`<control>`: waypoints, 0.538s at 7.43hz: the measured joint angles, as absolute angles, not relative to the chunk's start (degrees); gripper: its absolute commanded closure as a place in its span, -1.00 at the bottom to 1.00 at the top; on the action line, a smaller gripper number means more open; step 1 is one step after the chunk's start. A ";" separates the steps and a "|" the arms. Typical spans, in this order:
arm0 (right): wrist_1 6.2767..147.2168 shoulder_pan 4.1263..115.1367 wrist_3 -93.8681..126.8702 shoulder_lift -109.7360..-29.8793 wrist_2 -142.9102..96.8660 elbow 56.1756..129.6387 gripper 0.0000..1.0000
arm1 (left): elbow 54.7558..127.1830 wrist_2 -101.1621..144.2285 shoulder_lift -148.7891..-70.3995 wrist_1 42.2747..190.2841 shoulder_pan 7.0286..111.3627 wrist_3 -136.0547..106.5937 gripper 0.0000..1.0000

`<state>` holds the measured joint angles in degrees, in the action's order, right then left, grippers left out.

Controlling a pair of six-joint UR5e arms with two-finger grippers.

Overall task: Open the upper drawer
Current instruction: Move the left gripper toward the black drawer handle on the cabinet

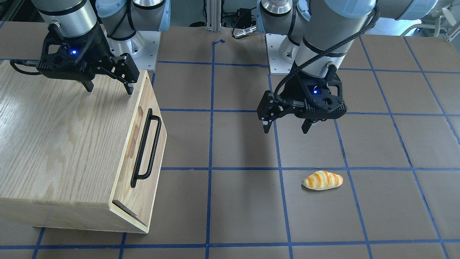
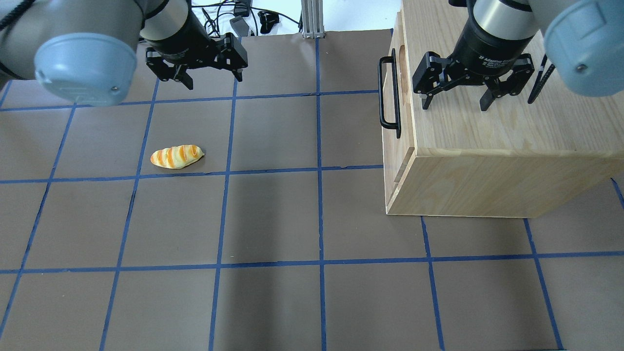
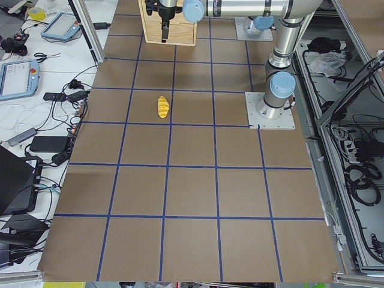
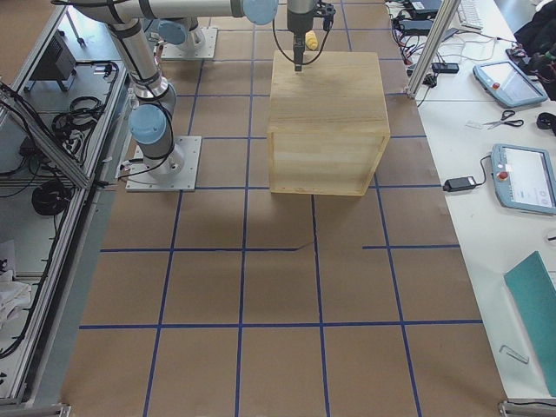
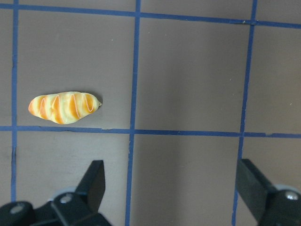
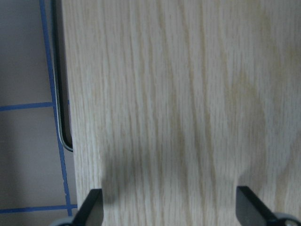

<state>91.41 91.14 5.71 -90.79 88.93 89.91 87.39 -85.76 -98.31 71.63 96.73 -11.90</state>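
The upper drawer's pale front [image 1: 124, 187] faces the table's middle and looks pushed in. It has a long black bar handle [image 1: 145, 147] and an oval notch [image 1: 136, 133]. The handle also shows in the overhead view [image 2: 388, 97] and the right wrist view [image 6: 61, 94]. My right gripper [image 1: 108, 89] [image 2: 454, 105] is open and empty, above the cabinet's oak top [image 2: 512, 122], behind the handle and clear of it. My left gripper [image 1: 285, 129] [image 2: 213, 80] is open and empty above the table, far from the cabinet.
A toy bread roll [image 1: 322, 180] [image 2: 176, 156] [image 5: 64, 107] lies on the brown table near my left gripper. Blue tape lines grid the table [image 2: 273, 219]. The cabinet [image 4: 327, 95] stands on my right side.
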 measured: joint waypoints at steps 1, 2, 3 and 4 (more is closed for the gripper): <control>91.41 91.14 5.71 -90.79 88.91 89.91 -1.00 | 86.47 -84.44 -99.69 70.71 98.57 -14.73 -1.00; 91.41 91.14 5.71 -90.79 88.92 89.91 -1.00 | 85.32 -82.98 -101.34 70.33 100.05 -16.63 -1.00; 91.41 91.14 5.71 -90.79 88.94 89.91 -1.00 | 84.01 -81.87 -103.22 70.20 101.56 -18.20 -1.00; 91.41 91.14 5.71 -90.79 88.93 89.91 -1.00 | 82.35 -81.33 -105.19 70.16 103.28 -20.43 -1.00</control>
